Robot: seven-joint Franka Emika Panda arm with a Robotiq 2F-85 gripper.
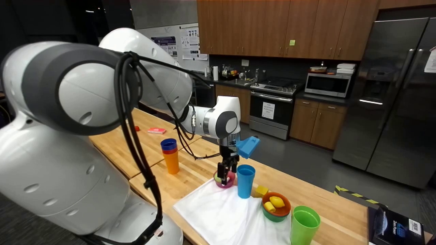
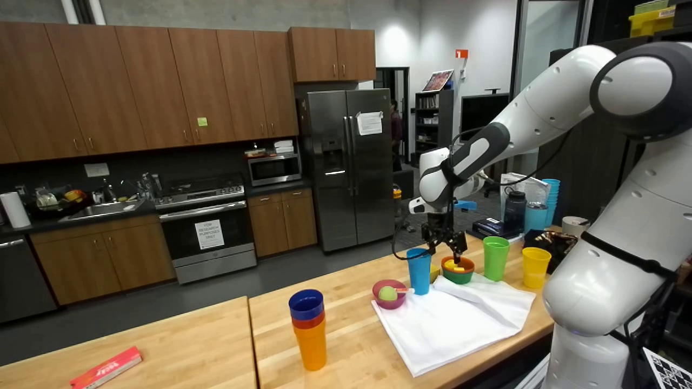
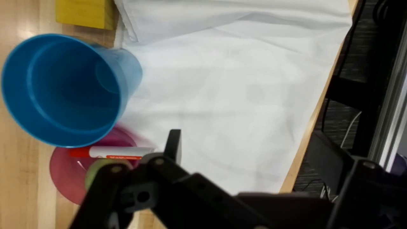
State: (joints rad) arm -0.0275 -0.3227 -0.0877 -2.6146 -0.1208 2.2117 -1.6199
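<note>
We are hovering above the white cloth [image 3: 222, 79], our gripper [image 3: 248, 146] spread and holding nothing. The blue cup [image 3: 66, 89] is standing near the cloth's edge, the pink bowl [image 3: 65, 173] sitting alongside, a red-capped marker [image 3: 117, 152] poking over the bowl's rim. We are probably lining up, the next move needing clearance from the cup.

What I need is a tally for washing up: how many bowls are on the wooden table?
3. A pink bowl stands beside the blue cup; an orange bowl sits inside a green bowl, near the green cup. Another could be hidden within those nested two.
</note>
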